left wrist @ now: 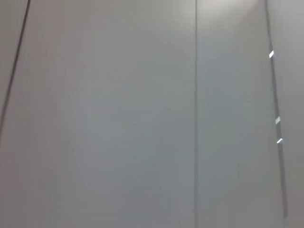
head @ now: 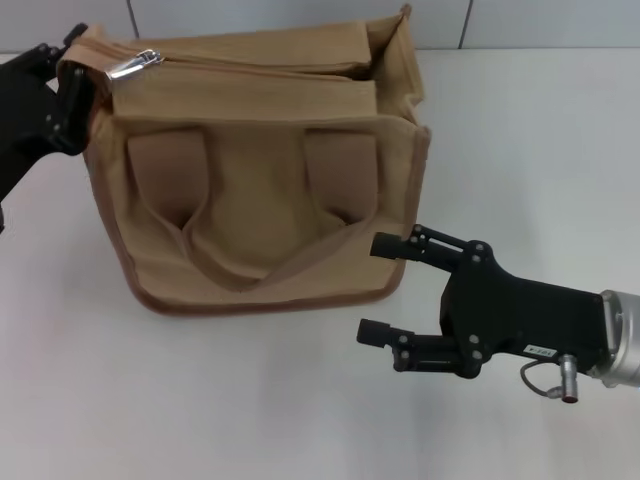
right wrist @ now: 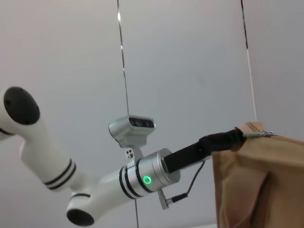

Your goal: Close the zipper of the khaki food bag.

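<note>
Left hand (head: 72,75) sits at the bag's (head: 260,190) top corner, pressed against the fabric and apparently clamping it; the silver pull (head: 133,64) of the zipper (head: 250,62) lies just beside its fingers. Far end of the bag's top gapes. Right hand (head: 385,288) hovers with fingers spread near the opposite lower corner, touching nothing. Bag stands on the white desk (head: 520,140). Risk: if the corner hold slips, the bag would drag along with the pull instead of zipping shut.
</note>
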